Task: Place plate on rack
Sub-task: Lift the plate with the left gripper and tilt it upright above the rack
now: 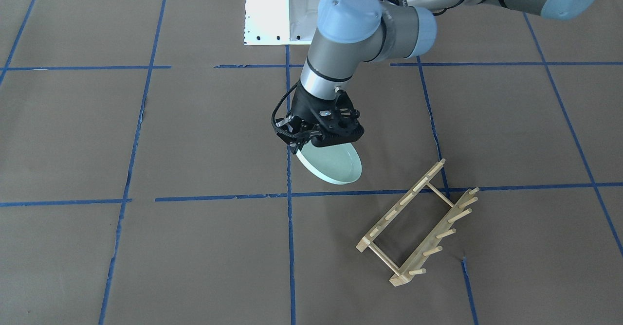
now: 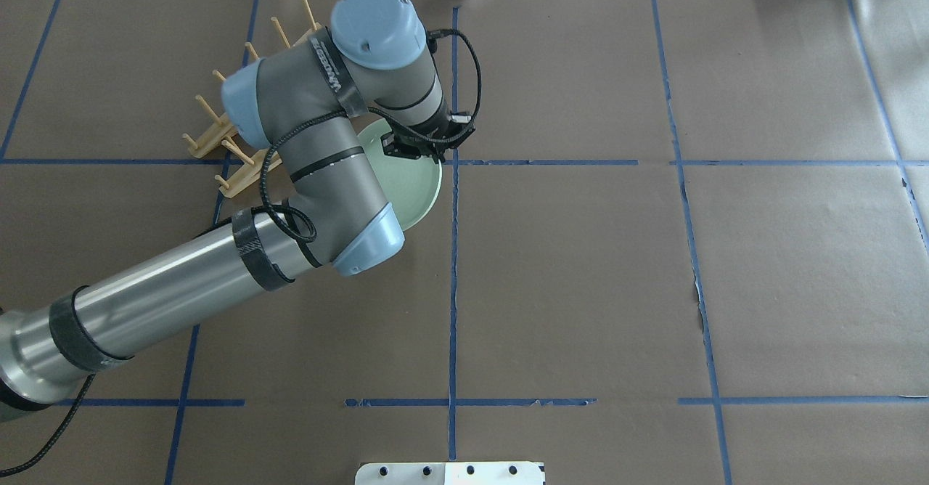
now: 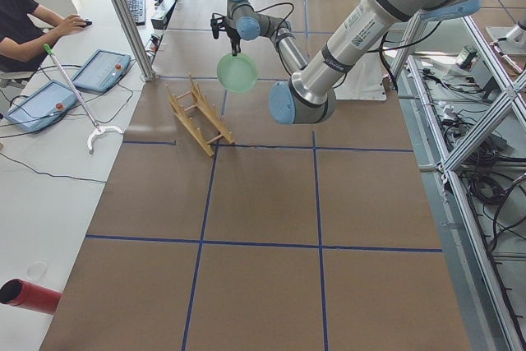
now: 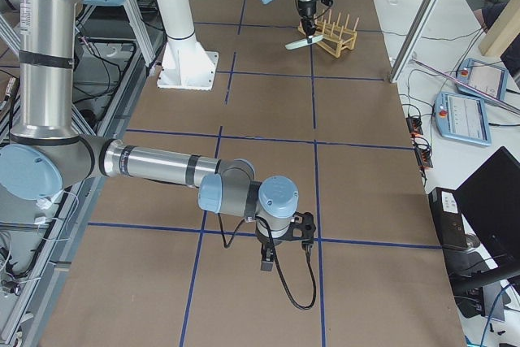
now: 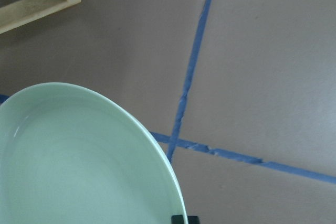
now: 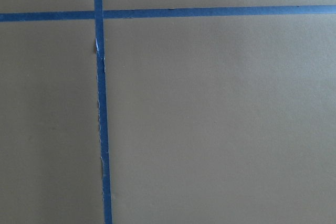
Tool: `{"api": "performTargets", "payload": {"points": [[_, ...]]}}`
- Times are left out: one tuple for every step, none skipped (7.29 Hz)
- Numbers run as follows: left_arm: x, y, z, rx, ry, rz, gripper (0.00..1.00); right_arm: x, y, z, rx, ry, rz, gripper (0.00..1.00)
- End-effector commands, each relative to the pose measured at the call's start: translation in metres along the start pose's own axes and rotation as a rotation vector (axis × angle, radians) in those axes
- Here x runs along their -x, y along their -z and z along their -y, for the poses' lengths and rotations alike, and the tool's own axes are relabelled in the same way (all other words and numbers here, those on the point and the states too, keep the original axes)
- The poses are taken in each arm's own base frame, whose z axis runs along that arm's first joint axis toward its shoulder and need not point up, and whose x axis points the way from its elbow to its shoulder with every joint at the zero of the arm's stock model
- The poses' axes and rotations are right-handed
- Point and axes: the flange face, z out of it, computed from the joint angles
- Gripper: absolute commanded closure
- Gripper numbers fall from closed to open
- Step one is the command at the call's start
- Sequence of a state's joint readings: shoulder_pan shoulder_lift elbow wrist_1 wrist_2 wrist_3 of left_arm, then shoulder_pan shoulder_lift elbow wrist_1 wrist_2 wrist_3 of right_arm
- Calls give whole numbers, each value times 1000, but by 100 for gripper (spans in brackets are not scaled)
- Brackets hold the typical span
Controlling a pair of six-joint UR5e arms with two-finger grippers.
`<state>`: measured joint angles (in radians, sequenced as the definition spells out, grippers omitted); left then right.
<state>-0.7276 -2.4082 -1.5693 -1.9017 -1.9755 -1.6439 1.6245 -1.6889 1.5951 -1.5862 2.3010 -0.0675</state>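
Observation:
My left gripper (image 1: 298, 146) is shut on the rim of the pale mint-green plate (image 1: 336, 167) and holds it tilted above the table. The plate also shows in the overhead view (image 2: 417, 187), partly hidden under the arm, and fills the lower left of the left wrist view (image 5: 79, 166). The light-wood rack (image 1: 402, 202) stands on the table a short way from the plate, apart from it, with its pegs upright and nothing in it. In the overhead view the rack (image 2: 210, 140) is beyond the left arm. My right gripper (image 4: 284, 251) hangs over bare table far away; I cannot tell if it is open.
Brown paper with blue tape lines covers the table (image 1: 194, 247). The white robot base (image 1: 282, 13) stands at the table's robot side. An operator (image 3: 25, 22) sits with tablets beyond the table's far edge near the rack.

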Motion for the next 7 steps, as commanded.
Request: {"api": "performTargets", "payload": {"points": [[41,74,34,-8,223,-345,100,0,0,0,0,0,0,0],[41,100,61,-43,309,-400,100,0,0,0,1,-1,0,0],[41,119,79,-96,312,-465,100,0,0,0,0,0,0,0],[56,124,90,-178,310,-566,100,0,0,0,1,-1,0,0],[82,129,96,-238,297,-686,100,0,0,0,1,-1,0,0],[102,131,100,-255,280,-764,100,0,0,0,0,0,0,0],[111,119,111,-301,297,-769,100,0,0,0,0,0,0,0]]}}
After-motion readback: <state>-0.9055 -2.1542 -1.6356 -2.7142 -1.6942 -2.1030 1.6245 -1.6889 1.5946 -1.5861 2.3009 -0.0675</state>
